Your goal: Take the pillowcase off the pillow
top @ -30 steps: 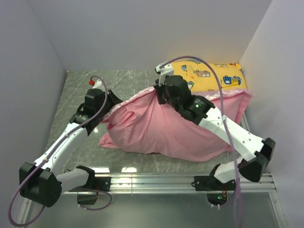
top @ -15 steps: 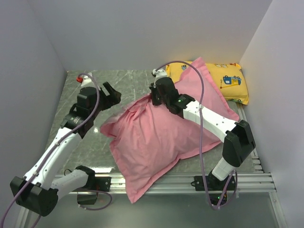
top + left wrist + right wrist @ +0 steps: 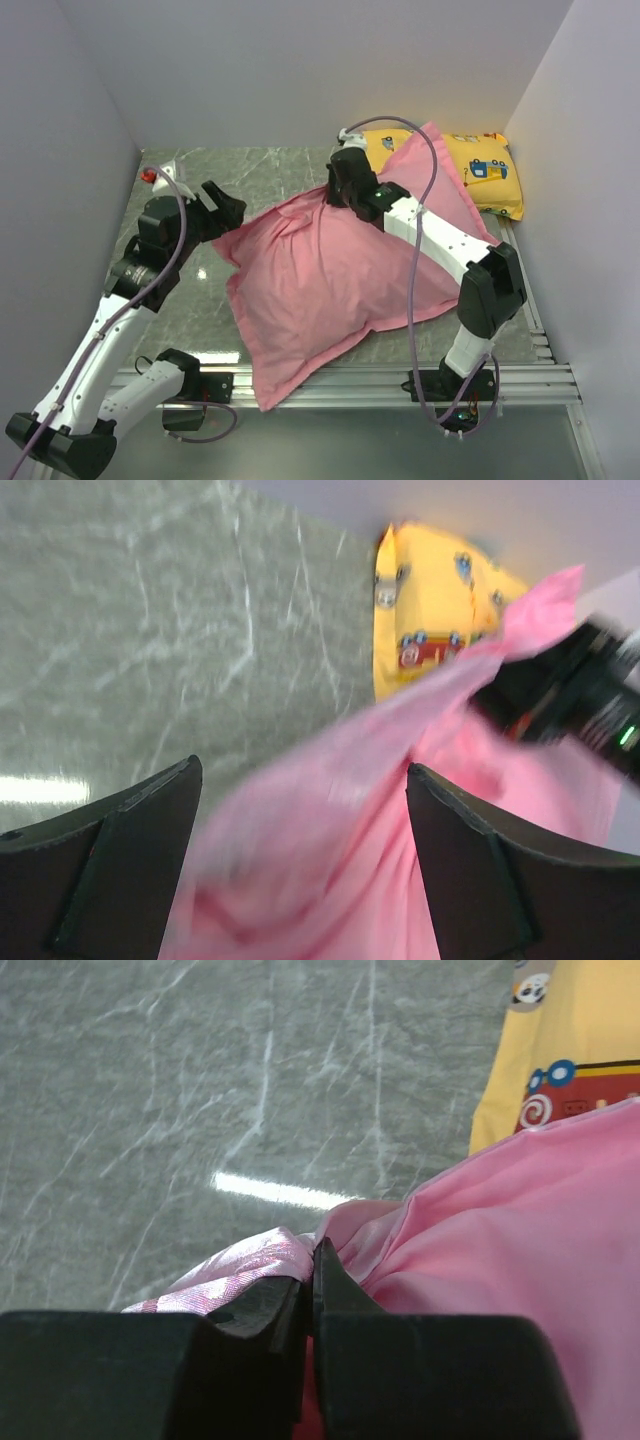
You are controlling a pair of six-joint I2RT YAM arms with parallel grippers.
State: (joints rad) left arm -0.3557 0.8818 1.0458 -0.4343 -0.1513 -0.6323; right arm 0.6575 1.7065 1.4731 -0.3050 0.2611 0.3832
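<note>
The pink satin pillowcase [image 3: 330, 290] lies puffed and slantwise across the table, its near corner hanging over the front rail. The pillow is outside it. My right gripper [image 3: 335, 188] is at the cover's far edge, shut on a fold of pink cloth; the right wrist view shows the pillowcase [image 3: 500, 1230] pinched between that gripper's closed jaws [image 3: 312, 1260]. My left gripper [image 3: 228, 208] hovers at the cover's far left corner, open. In the left wrist view the blurred pillowcase [image 3: 400, 810] shows in the wide gap of that gripper [image 3: 302, 770], touching neither finger.
A yellow vehicle-print pillow [image 3: 480, 170] lies in the back right corner, partly under the pink cover, also in the wrist views [image 3: 430, 610] [image 3: 570, 1050]. Grey walls close in left, back and right. An aluminium rail [image 3: 340, 382] runs along the front edge.
My left gripper opened, let go of the pillowcase and drew back left. The right arm kept its grip and shifted, and the cover spread out with a corner swinging over the front rail.
</note>
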